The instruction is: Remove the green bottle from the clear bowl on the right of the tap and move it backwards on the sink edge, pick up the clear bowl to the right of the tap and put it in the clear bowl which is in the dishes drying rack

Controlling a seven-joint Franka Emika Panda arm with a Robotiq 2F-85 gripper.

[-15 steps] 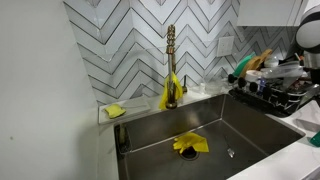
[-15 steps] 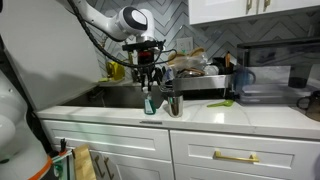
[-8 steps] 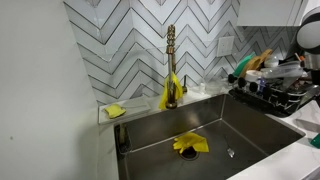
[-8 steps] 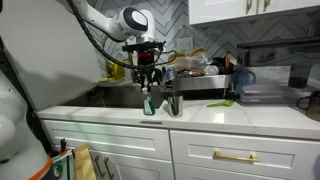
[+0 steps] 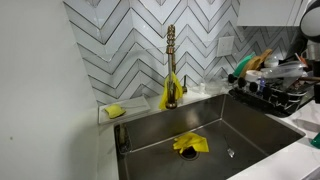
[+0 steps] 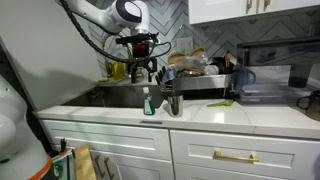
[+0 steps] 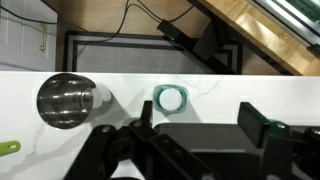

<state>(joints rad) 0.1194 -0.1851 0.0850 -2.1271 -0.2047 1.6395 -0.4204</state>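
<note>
the green bottle (image 6: 148, 103) stands upright on the white counter (image 6: 235, 115), cap up, just beside a metal cup (image 6: 173, 103); the gripper (image 6: 141, 72) hangs above it, jaws wide apart, empty

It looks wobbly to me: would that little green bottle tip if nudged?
Likely yes: the green bottle stands upright, tall and narrow, near the edge of the counter. It is small, so probably light. Squarish from above in the wrist view, it might not roll once toppled.
</note>
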